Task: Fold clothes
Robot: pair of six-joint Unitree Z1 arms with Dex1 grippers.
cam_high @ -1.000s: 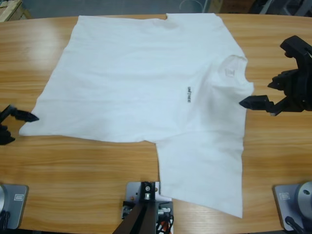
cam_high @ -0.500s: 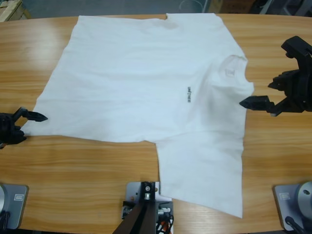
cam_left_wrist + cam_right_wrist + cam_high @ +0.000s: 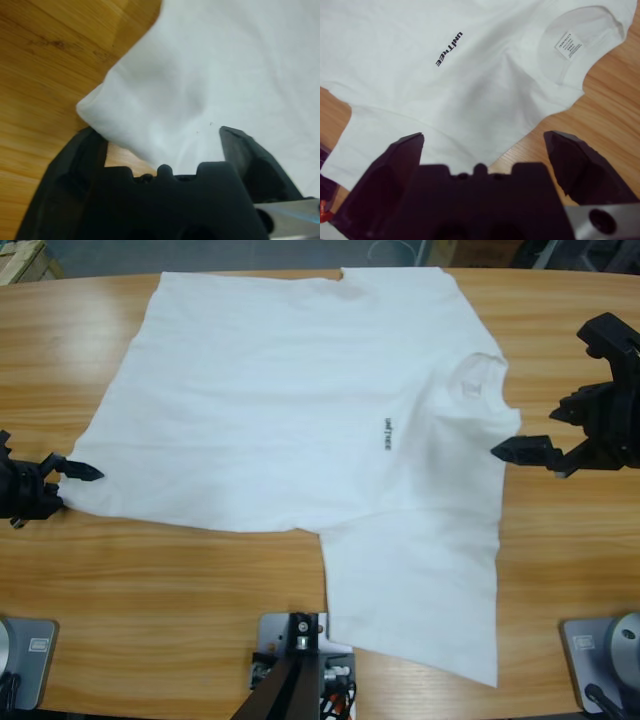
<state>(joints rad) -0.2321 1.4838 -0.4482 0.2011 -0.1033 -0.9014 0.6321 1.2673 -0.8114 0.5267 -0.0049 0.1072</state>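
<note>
Across the middle of the worktop (image 3: 200, 590) lies our T-shirt (image 3: 300, 410), spread flat, its long axis running left to right: collar (image 3: 480, 380) toward the right hand (image 3: 545, 430), hem toward the left. The near hem corner sits right at the left hand (image 3: 55, 480), whose open jaws straddle that corner without yet pinching it. The right hand, jaws wide apart, hovers just beside the collar-side shoulder edge. We judge the left hand nearer its grip.
</note>
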